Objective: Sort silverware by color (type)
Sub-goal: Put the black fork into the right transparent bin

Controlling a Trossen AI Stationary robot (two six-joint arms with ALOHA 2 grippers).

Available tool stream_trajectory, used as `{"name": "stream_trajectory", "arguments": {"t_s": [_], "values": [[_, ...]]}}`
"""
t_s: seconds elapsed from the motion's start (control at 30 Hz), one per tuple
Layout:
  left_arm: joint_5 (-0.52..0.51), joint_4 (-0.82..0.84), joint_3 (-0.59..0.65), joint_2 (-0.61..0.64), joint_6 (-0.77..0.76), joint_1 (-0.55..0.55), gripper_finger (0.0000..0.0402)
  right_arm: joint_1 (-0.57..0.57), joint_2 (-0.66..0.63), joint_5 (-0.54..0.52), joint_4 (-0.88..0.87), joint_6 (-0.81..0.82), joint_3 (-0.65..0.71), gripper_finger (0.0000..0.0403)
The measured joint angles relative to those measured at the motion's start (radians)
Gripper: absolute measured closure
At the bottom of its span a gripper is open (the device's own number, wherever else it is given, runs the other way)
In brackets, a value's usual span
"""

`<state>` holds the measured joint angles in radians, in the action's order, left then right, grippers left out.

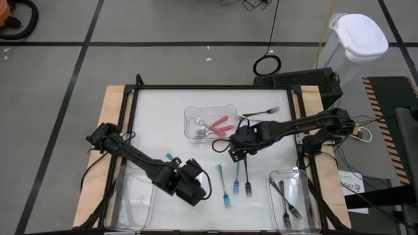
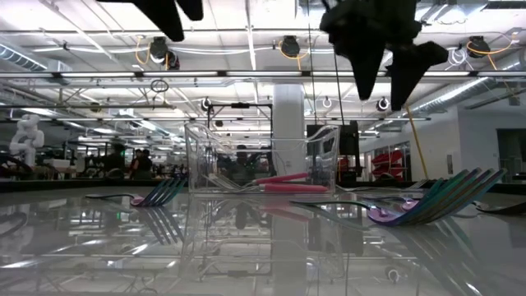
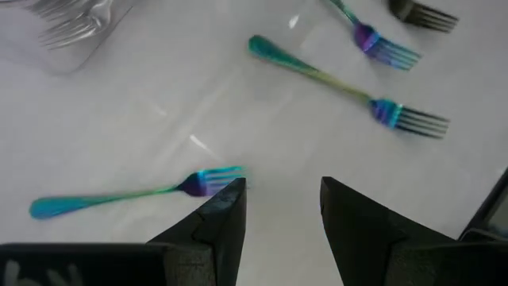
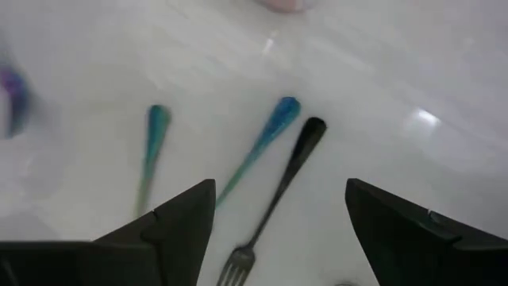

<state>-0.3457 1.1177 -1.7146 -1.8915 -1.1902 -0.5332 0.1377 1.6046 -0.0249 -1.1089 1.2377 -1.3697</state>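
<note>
Forks lie scattered over the white table (image 1: 163, 111), some already in clear trays.

From where I stand, the right gripper (image 1: 235, 154) hangs near the table's middle, fingers spread wide and clutching nothing, right above the handle ends of a dark fork (image 4: 274, 199) and a teal fork (image 4: 258, 147), with another teal fork (image 4: 151, 151) beside them toward nine o'clock. The left gripper (image 1: 199, 194) hovers at about seven o'clock, fingers half parted and empty, its fingertip (image 3: 230, 199) above the tines of a teal fork (image 3: 127, 195) lying flat. Pink-handled forks (image 1: 219, 125) rest in the tray (image 1: 196, 112) toward twelve o'clock; dark forks (image 1: 287, 202) lie in the tray (image 1: 274, 179) at five o'clock.
</note>
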Motion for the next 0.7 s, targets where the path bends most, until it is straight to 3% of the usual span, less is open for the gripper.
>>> {"name": "stream_trajectory", "arguments": {"t_s": [0.4,0.7], "values": [[0.001,0.000,0.047,0.000,-0.009,-0.041,0.0240,0.036,0.159,0.152,-0.001,-0.024,0.000,0.0126],[-0.005,-0.006,0.047,0.000,-0.036,-0.052,0.0240,0.089,0.194,0.157,0.020,0.009,0.012,0.0126]]}}
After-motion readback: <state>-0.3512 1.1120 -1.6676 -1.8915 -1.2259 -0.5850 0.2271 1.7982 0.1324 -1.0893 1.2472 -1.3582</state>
